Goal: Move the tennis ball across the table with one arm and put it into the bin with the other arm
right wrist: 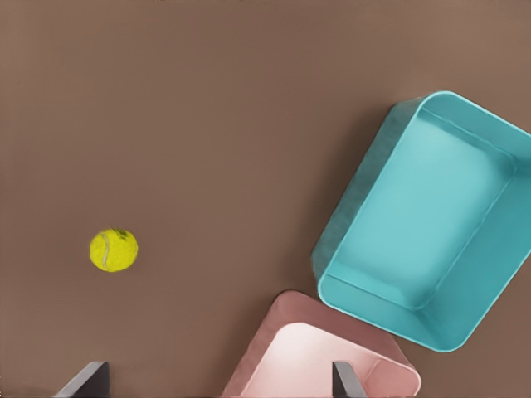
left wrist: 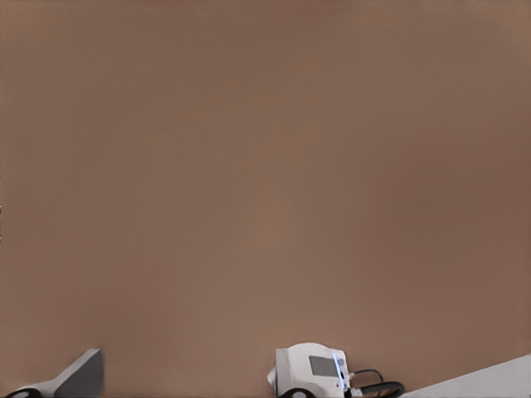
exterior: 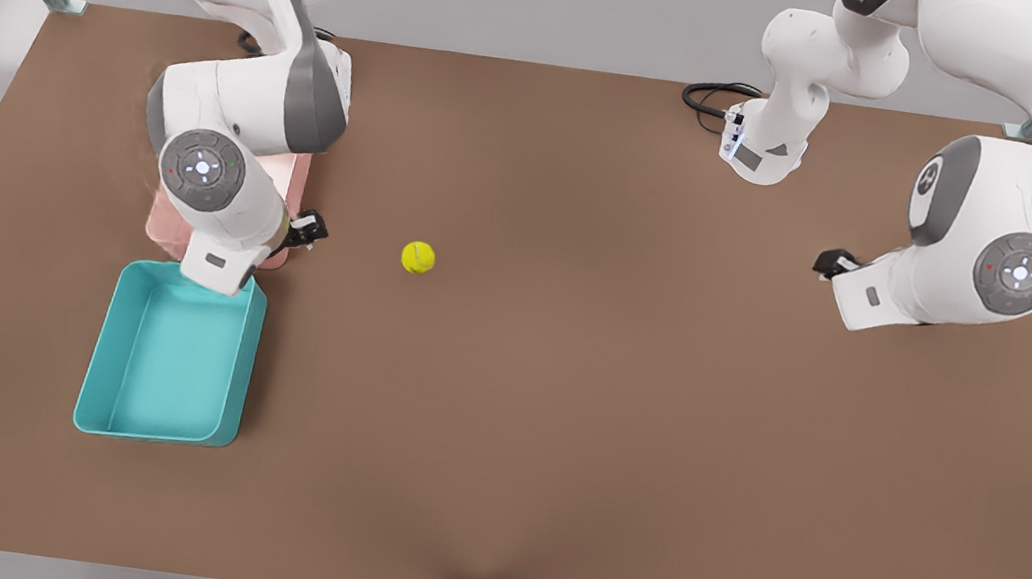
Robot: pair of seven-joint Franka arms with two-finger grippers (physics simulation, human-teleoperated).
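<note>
1. My right gripper (exterior: 307, 228) is the one on the front view's left. It hangs above the pink tray (exterior: 293, 179), at the tray's side that faces the tennis ball (exterior: 418, 258).
2. In the right wrist view, the two fingertips (right wrist: 83, 380) of my right gripper (right wrist: 214, 378) stand wide apart and there is nothing between them.
3. The tennis ball lies on the bare table (exterior: 612, 394), near the middle, toward the front view's left. It touches neither gripper and it is outside of both trays. In the right wrist view the tennis ball (right wrist: 114, 249) is well apart from the bin (right wrist: 357, 217).
4. The bin (exterior: 97, 350) is the teal tray. It stands on the table just beside the pink tray (right wrist: 278, 330), and one corner of each comes very close to the other. I see nothing inside the bin.
5. My left gripper (exterior: 833, 263) waits on the front view's right, above the table and far from the ball. I cannot tell its state.
6. The left wrist view looks down on the brown table (left wrist: 265, 166) and on a white arm base (left wrist: 309, 371) at its edge.
</note>
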